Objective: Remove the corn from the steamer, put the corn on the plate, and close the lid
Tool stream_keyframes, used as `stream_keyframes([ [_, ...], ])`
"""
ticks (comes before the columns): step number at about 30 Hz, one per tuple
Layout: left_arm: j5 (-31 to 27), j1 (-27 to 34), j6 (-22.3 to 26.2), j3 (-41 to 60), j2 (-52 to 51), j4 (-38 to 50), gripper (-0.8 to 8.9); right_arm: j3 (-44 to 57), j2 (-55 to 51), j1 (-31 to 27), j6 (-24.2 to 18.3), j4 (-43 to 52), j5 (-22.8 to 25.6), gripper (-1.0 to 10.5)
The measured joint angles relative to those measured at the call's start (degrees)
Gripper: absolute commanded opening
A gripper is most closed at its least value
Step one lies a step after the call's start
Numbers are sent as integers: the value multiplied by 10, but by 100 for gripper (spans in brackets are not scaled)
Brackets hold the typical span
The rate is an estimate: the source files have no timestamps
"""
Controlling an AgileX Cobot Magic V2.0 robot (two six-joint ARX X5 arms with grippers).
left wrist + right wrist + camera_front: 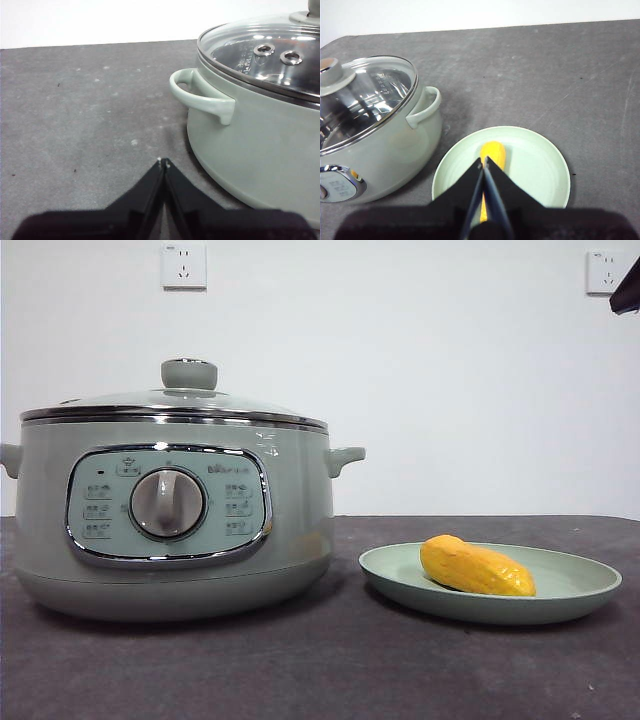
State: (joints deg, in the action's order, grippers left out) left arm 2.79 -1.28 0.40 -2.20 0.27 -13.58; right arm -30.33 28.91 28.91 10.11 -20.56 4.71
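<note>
On the table, from steamer (170,530) to plate (560,590), I judge every step done.
Lid (175,400) sits on the steamer; corn (476,567) lies on the plate. My left gripper (163,161) and right gripper (483,161) are both closed, empty; next I'd just retract.

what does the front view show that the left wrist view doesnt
Only the front view shows the corn lying on the plate, the steamer's control panel with its dial, and two wall sockets.

Only the left wrist view shows the left claw, shut and empty over bare table beside the steamer, plus two holes in the glass lid.

Both show the steamer with the lid seated on it, and a side handle.
</note>
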Motion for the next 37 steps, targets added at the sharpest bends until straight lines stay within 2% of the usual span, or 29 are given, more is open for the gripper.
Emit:
stream_keyframes([
  [15, 0, 0, 0, 0, 0, 0, -4, 0, 0, 0, -3, 0, 1, 5],
  [21, 0, 0, 0, 0, 0, 0, -4, 2, -12, -11, -70, 0, 14, 5],
  [24, 0, 0, 0, 0, 0, 0, -4, 12, -38, -57, -101, 12, -2, 5],
  [30, 0, 0, 0, 0, 0, 0, -4, 75, -108, -179, -121, 93, -104, 5],
  [34, 0, 0, 0, 0, 0, 0, -4, 143, -160, -226, -123, 127, -107, 5],
  [37, 0, 0, 0, 0, 0, 0, -4, 194, -198, -238, -123, 128, -107, 5],
])
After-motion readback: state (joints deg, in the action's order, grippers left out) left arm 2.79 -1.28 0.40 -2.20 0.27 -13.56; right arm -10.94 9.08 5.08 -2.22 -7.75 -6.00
